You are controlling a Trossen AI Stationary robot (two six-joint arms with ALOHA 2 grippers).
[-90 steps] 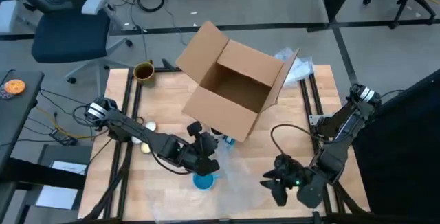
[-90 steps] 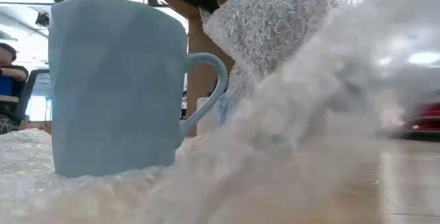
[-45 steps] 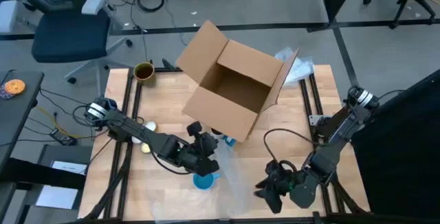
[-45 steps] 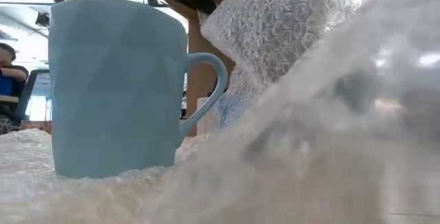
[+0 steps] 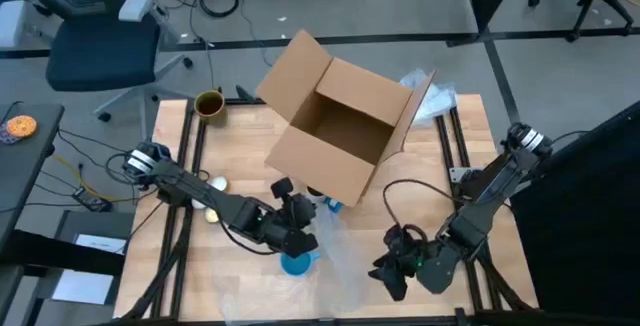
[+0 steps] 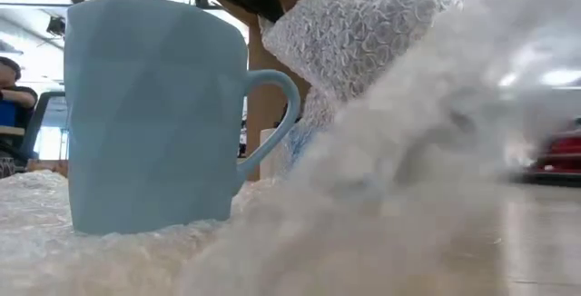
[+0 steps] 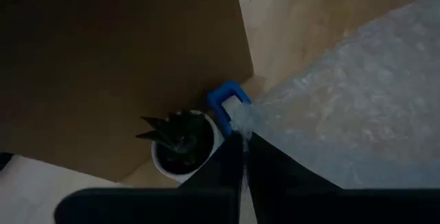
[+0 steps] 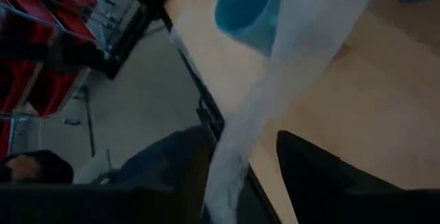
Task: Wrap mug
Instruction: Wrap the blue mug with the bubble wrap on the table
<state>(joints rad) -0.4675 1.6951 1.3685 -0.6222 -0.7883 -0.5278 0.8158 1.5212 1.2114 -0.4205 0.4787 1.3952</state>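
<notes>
Mug (image 6: 154, 114) unmarked on bubble wrap (image 6: 390, 196), pinched by left gripper (image 5: 298, 234).

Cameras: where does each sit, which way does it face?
High: overhead, steeply slanted down; both arms, open cardboard box, light-blue ceramic mug.
Low: table height, level across; mug on clear bubble wrap sheet, dark arm part above.
Left wrist: looks past its fingers pinching bubble wrap.
Right wrist: looks past its open fingers, wrap between them; mug beyond.
All four show bubble wrap.
</notes>
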